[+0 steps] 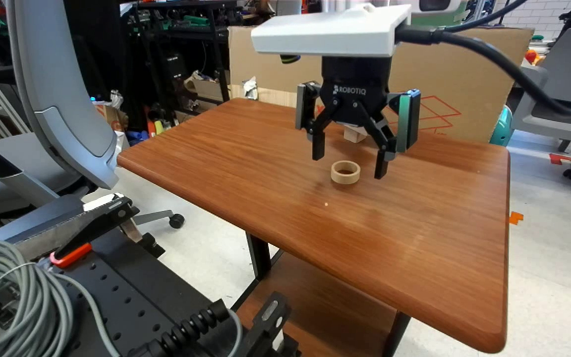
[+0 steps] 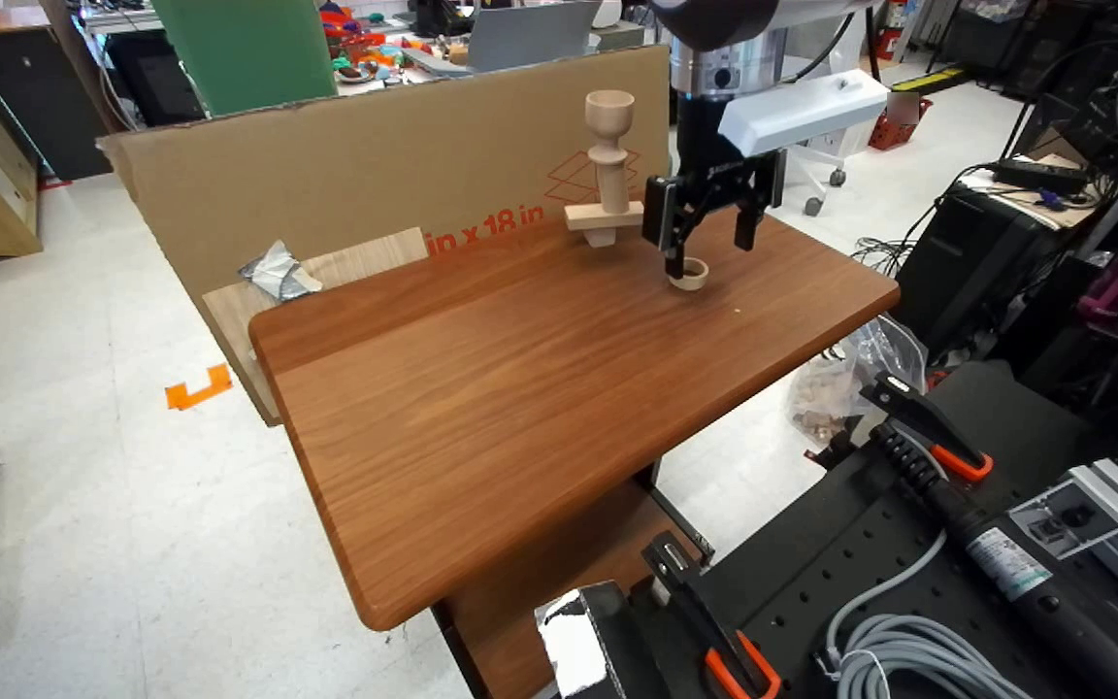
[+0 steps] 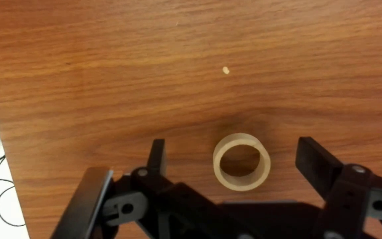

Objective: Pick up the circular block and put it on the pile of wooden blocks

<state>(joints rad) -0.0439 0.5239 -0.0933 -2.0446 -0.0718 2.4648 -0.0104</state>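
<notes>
The circular block, a light tan ring, lies flat on the wooden table, seen in both exterior views (image 1: 346,179) (image 2: 690,283). In the wrist view the ring (image 3: 241,186) sits between the two fingers, with gaps on both sides. My gripper (image 1: 349,162) is open and empty above the ring; it also shows in an exterior view (image 2: 710,254) and in the wrist view (image 3: 231,149). The pile of wooden blocks (image 2: 612,189) stands upright near the cardboard, with a crosswise block low down and a cup-shaped top. In an exterior view only its base (image 1: 355,134) shows behind the gripper.
A large cardboard sheet (image 2: 375,155) stands along the table's far edge, behind the pile. The brown table (image 1: 414,238) has rounded edges. A black bench (image 1: 132,277) with clamps and coiled cable stands apart from it. A grey chair (image 1: 77,119) stands beside the table.
</notes>
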